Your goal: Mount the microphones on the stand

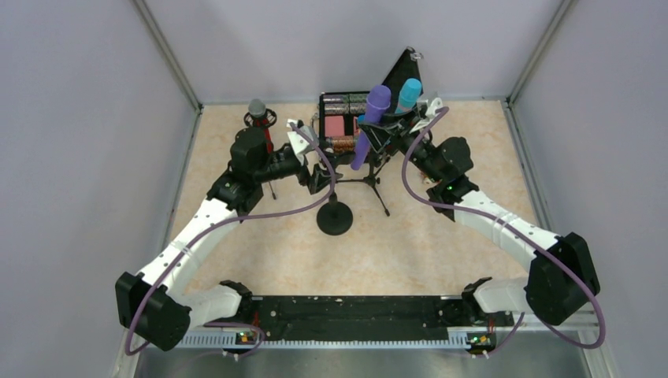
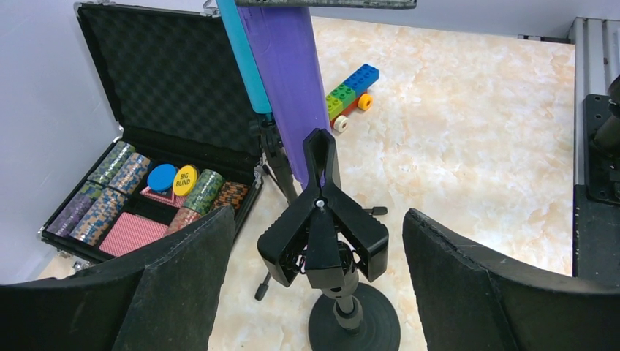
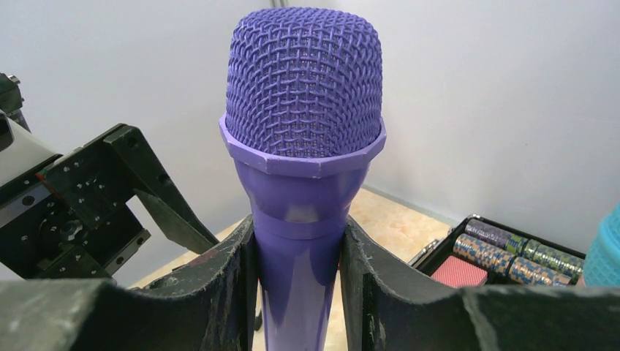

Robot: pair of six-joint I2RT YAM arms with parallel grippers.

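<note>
— Three microphones on your list. Where is the purple microphone (image 3: 303, 88)?
— Entry one: upright between the fingers (image 3: 212, 285) of your right gripper (image 3: 296, 241), clamped just under the head.
— Handling?
— Stiff, smooth plastic; likely light, top-heavy, apt to slip. Best hold: near the collar; offer the bare lower handle to the clip (image 2: 322, 168).
— Left gripper (image 2: 318, 219)?
— Jaws spread wide, nothing held; the clip stands between its fingers, just ahead.
— What does each view add?
— Left wrist: the clip's nose shut, purple handle just beyond it. Right wrist: only the grip. Top: the red microphone (image 1: 257, 110) behind your left gripper, the light blue microphone (image 1: 409, 93) beside your right.
</note>
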